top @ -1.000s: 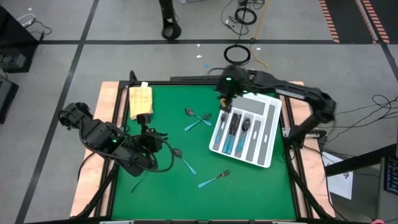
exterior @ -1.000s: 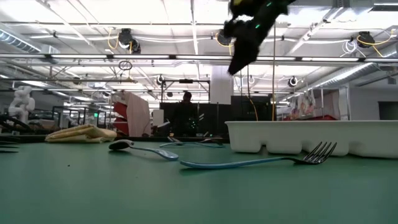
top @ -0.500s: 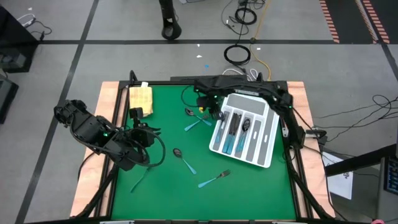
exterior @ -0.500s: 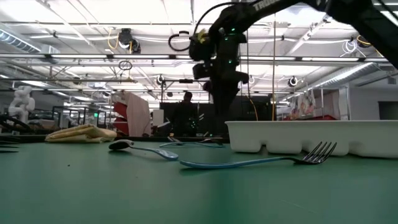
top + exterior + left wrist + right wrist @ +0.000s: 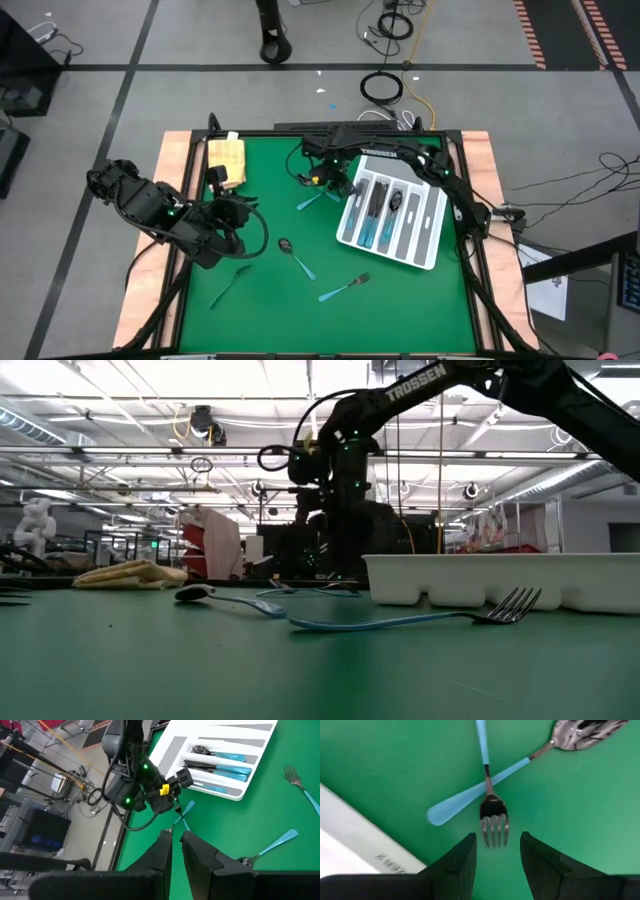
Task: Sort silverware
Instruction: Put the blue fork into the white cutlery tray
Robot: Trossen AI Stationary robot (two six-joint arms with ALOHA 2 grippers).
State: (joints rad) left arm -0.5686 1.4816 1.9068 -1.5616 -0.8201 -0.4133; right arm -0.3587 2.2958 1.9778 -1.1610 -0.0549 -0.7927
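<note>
The right gripper (image 5: 327,178) has moved away from the tray (image 5: 438,215) and now hangs over a crossed fork (image 5: 492,817) and spoon (image 5: 520,765) beside it, fingers open, holding nothing. It is reaching; next it must drop and pinch the fork

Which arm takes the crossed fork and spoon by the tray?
Right. The right gripper hovers open directly over the fork crossing the spoon; the left gripper sits farther off.
</note>
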